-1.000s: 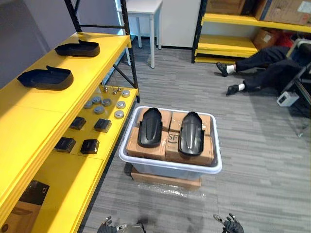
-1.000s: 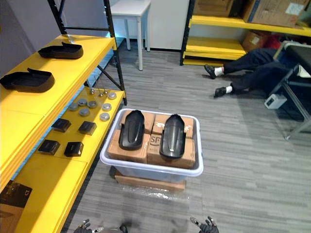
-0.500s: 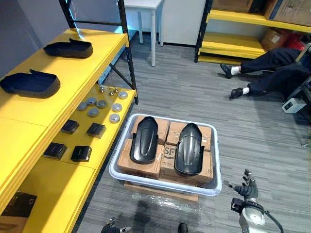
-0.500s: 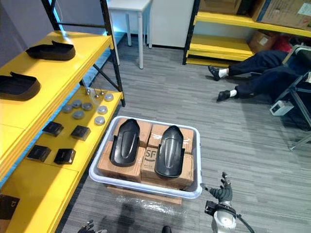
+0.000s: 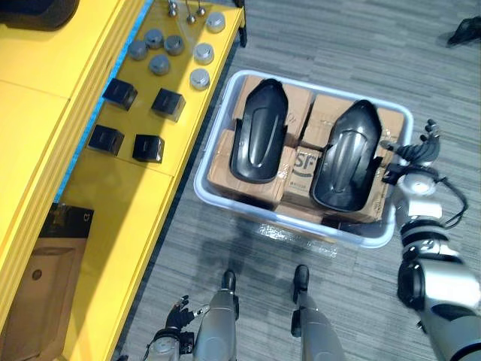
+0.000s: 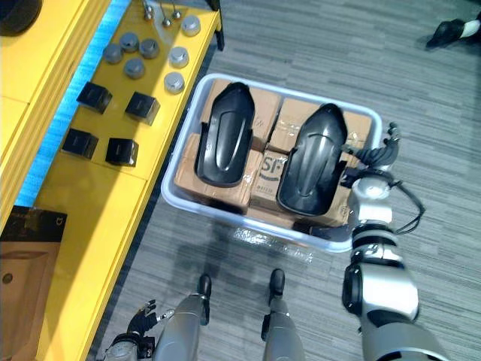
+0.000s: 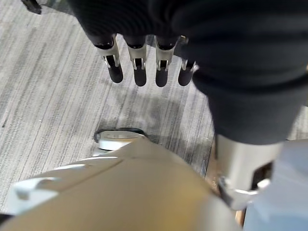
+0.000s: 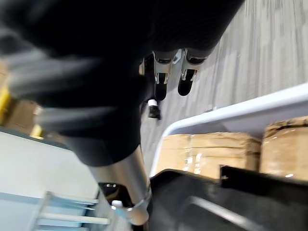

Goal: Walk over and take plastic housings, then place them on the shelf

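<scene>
2 plastic housings, both in the white bin (image 5: pixel 216 131), lying side by side on top of cardboard boxes (image 5: pixel 331 113) (4 box tops visible). Left housing (image 5: pixel 259 131) is at 9 o'clock of right housing (image 5: pixel 347 154).

Right hand (image 5: pixel 412 156) is at the bin's 3 o'clock rim, fingers (image 8: pixel 186 79) straight and spread, gripping nothing. Its thumb is just beside the right housing; contact unclear.

Left hand (image 5: pixel 176 316) is low at 7 o'clock of the head view, over the grey floor, fingers (image 7: pixel 139 72) straight, empty.

Yellow shelf (image 5: pixel 120 226) is at 9 o'clock of the bin and carries 4 small black boxes (image 5: pixel 167 104) and 7 round grey caps (image 5: pixel 199 77).
</scene>
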You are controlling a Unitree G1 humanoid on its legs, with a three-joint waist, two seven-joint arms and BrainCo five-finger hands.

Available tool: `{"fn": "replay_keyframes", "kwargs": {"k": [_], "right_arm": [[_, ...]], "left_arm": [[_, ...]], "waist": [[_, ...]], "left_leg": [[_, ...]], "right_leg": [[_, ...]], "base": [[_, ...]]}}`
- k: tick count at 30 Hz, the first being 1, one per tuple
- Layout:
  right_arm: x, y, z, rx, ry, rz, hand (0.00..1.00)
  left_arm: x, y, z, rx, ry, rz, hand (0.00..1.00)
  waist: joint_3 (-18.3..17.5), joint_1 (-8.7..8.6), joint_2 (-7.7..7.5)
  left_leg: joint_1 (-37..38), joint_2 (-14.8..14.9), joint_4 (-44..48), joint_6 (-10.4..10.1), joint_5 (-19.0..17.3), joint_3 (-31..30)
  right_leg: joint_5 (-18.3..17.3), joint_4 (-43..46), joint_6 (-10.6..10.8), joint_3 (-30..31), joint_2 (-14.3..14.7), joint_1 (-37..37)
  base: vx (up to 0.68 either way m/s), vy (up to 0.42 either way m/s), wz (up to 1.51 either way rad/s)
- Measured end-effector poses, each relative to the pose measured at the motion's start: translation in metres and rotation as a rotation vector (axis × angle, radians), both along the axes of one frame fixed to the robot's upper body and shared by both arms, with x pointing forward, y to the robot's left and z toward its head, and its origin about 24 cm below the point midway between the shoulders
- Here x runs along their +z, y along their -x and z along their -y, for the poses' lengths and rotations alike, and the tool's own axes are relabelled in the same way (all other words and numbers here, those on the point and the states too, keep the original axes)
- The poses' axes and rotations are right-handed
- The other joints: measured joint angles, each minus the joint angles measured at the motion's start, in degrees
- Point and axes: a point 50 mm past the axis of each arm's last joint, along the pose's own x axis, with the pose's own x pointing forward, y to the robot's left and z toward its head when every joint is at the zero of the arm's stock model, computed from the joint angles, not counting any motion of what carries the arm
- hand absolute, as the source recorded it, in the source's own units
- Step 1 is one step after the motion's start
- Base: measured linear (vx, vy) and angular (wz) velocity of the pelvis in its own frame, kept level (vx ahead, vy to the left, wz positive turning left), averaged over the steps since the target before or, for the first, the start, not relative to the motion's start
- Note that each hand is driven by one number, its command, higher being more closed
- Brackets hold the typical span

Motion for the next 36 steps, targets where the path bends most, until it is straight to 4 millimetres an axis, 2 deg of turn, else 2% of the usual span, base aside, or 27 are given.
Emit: {"fn": "replay_keyframes", "kwargs": {"k": [5, 12, 13, 20, 23, 27, 31, 34, 36], "right_arm": [[0.001, 0.002, 0.012, -0.035, -0.01, -0.079, 0.0], [-0.001, -0.004, 0.003, 0.025, 0.097, -0.169, 0.0], [-0.001, -0.005, 0.002, 0.029, 0.125, -0.183, 1.0], [0.013, -0.006, 0.005, -0.006, 0.275, -0.247, 1.0], [0.02, -0.001, 0.017, -0.052, 0.326, -0.278, 1.0], [0.026, 0.014, 0.044, -0.151, 0.391, -0.374, 1.0], [0.03, 0.021, 0.056, -0.191, 0.386, -0.407, 1.0], [0.028, 0.027, 0.063, -0.217, 0.387, -0.44, 1.0], [0.017, 0.029, 0.065, -0.216, 0.396, -0.476, 1.0]], "left_arm": [[0.002, -0.01, 0.006, -0.035, -0.014, 0.006, 0.0], [0.002, -0.012, 0.006, -0.016, -0.016, 0.008, 0.0], [0.002, -0.013, 0.006, -0.016, -0.022, 0.007, 0.0], [0.006, -0.025, 0.007, 0.006, -0.029, 0.029, 0.0], [0.011, -0.033, 0.009, 0.016, -0.032, 0.057, 0.0], [0.015, -0.042, 0.016, -0.019, -0.031, 0.08, 0.0], [0.018, -0.045, 0.02, -0.021, -0.022, 0.102, 0.0], [0.023, -0.05, 0.027, -0.023, -0.004, 0.14, 0.0], [0.032, -0.058, 0.038, -0.028, 0.031, 0.198, 0.0]], "waist": [[0.9, 1.1, 0.93], [1.3, 1.23, 0.96], [1.3, 1.23, 0.96], [1.4, 1.49, 0.87], [1.5, 2.15, 1.06], [1.9, 3.08, 2.1], [2.1, 3.42, 2.82], [2.3, 3.34, 3.57], [2.4, 3.24, 3.81]], "left_leg": [[-3.6, -0.1, 2.8, 0.4, -0.7, -0.8], [-5.2, 0.1, 3.0, 0.4, -0.7, -0.4], [-5.4, 0.1, 2.9, 0.4, -0.7, -0.4], [-8.3, 0.1, 3.2, 0.6, -0.5, 0.1], [-9.8, 0.0, 3.6, 0.7, -0.4, -0.5], [-11.3, -0.6, 3.9, 0.9, -0.2, -2.7], [-11.0, -1.4, 3.9, 1.3, 0.1, -3.0], [-10.1, -2.1, 3.9, 1.6, 0.5, -3.1], [-8.4, -2.2, 3.7, 1.6, 0.5, -3.1]], "right_leg": [[0.6, 0.2, 0.3, -0.6, 0.0, -1.9], [1.1, 0.2, 0.0, -0.2, 0.3, -4.0], [1.2, 0.2, 0.0, -0.2, 0.3, -4.2], [1.9, 0.2, 0.0, 0.8, 0.3, -7.3], [2.0, 0.2, -0.1, 0.3, 0.3, -8.3], [2.0, 0.3, -0.1, -2.0, 0.1, -8.6], [1.9, 0.9, 0.0, -2.5, -0.6, -8.3], [1.8, 1.2, 0.2, -2.8, -1.3, -7.3], [1.7, 1.2, 0.2, -2.9, -1.4, -5.6]], "base": [[-0.05, 0.054, 0.05], [0.0, 0.009, -0.05], [0.0, 0.016, -0.04], [0.0, 0.013, -0.05], [0.0, 0.004, 0.07], [0.01, 0.009, 0.22], [0.02, 0.029, 0.1], [0.0, 0.035, 0.1], [0.0, 0.014, 0.02]]}}
